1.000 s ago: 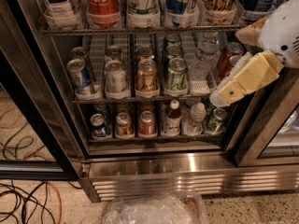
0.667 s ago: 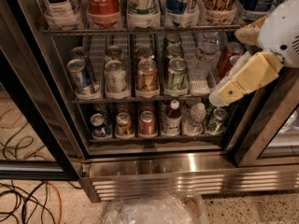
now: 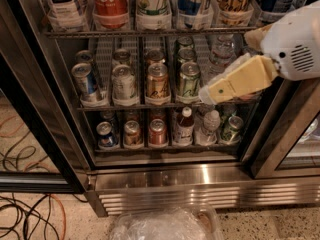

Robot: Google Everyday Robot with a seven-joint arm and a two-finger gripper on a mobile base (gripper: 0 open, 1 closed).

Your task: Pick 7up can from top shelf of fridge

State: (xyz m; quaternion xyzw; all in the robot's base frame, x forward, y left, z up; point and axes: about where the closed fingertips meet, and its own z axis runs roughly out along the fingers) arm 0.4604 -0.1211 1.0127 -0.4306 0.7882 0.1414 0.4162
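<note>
7up can [image 3: 152, 4] on top shelf [image 3: 70, 34], just right of Coca-Cola can [image 3: 111, 4]. Gripper [image 3: 207, 95] well below-right of Coca-Cola can, fully open. Risk: clipping shelf rail or toppling Coca-Cola can on approach.

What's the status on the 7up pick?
Gripper low right, in front of the middle rack. 7up can upright on top shelf, untouched. Coca-Cola can close beside it.
</note>
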